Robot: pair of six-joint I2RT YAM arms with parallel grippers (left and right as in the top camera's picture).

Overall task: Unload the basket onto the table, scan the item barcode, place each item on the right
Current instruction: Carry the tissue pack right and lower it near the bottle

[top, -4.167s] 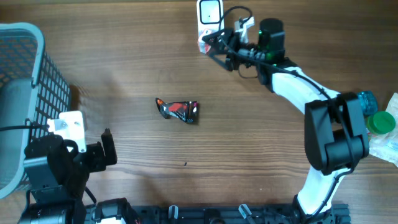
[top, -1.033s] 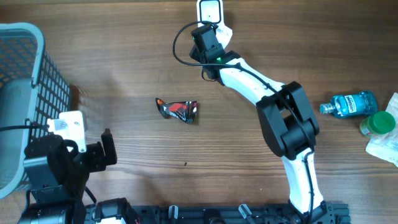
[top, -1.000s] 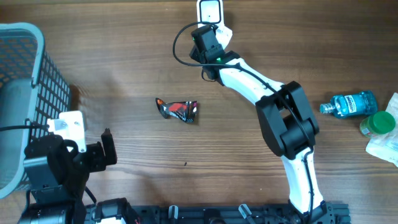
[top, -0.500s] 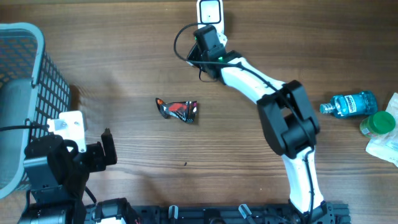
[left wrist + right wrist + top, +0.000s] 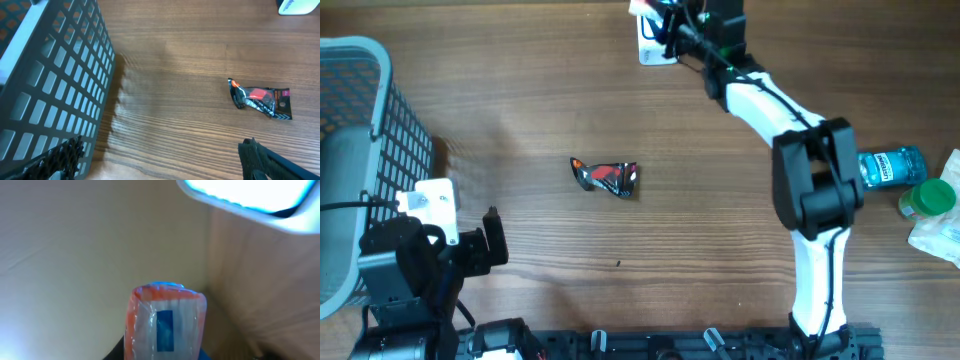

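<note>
right gripper (image 5: 658,18) at the far edge of the table (image 5: 720,200), jaws clamped on the orange-wrapped item (image 5: 165,325), held off the table just before the scanner (image 5: 250,195), judged to present its labelled face for reading; left gripper (image 5: 161,152) idle, jaws wide apart.

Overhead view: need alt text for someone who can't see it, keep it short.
The right gripper holds a small red-and-white wrapped item at the far edge of the wooden table, by a white plastic scanner. A crumpled black-and-red foil wrapper lies mid-table; the left gripper sits open near a grey-blue plastic mesh basket.
</note>
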